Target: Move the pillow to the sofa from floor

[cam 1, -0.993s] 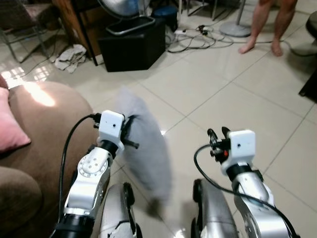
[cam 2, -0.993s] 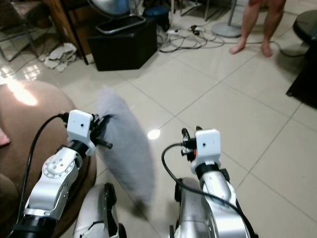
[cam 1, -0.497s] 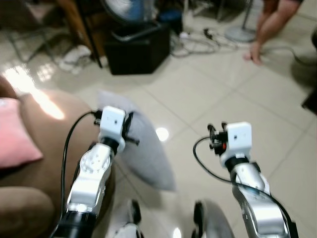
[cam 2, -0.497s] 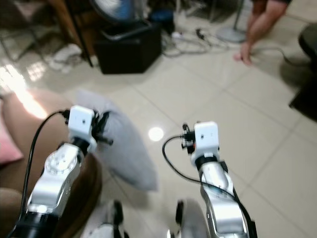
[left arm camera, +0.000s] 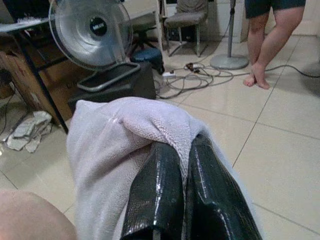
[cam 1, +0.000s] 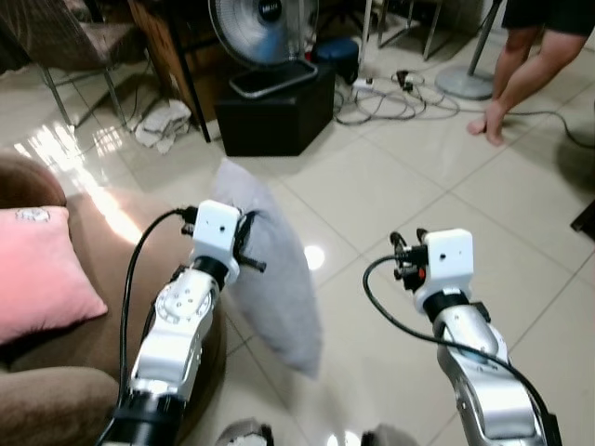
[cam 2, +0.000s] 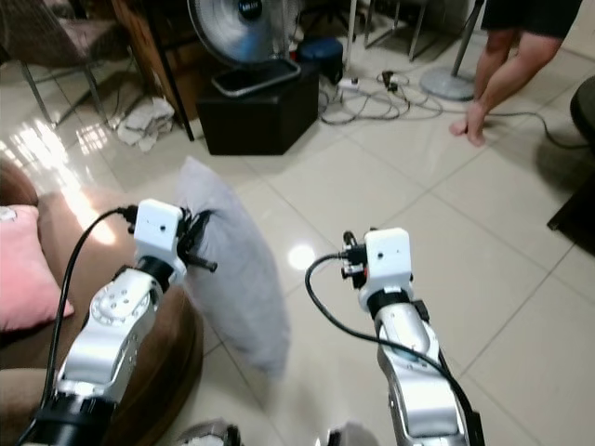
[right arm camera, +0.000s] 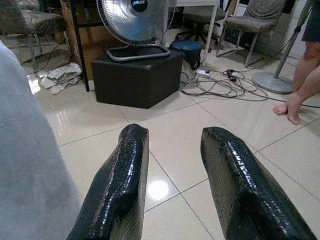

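i had the left gripper [left arm camera: 175, 165] pinched tight on the top edge of the grey pillow [cam 1: 270, 269], which hung off the floor [cam 1: 390, 186] just right of the brown sofa [cam 1: 102, 279]. a pink cushion [cam 1: 42, 274] lay on the sofa at left. the right gripper [right arm camera: 175, 165] hovered right of the pillow, fingers parted, holding nothing. a fan [cam 1: 260, 28] and a person's legs [cam 1: 521, 65] stood far off.

Camera tilted up and cleared of blur since a second ago: fan [cam 1: 257, 28] and bare legs of a person [cam 1: 521, 79] now fuller in view, more of pink cushion [cam 1: 42, 269] and brown sofa [cam 1: 112, 307] showing. Grey pillow [cam 1: 270, 269], pinched in left gripper [left arm camera: 182, 170], carried a little closer to the sofa's edge, lower corner now hanging clear of the floor.
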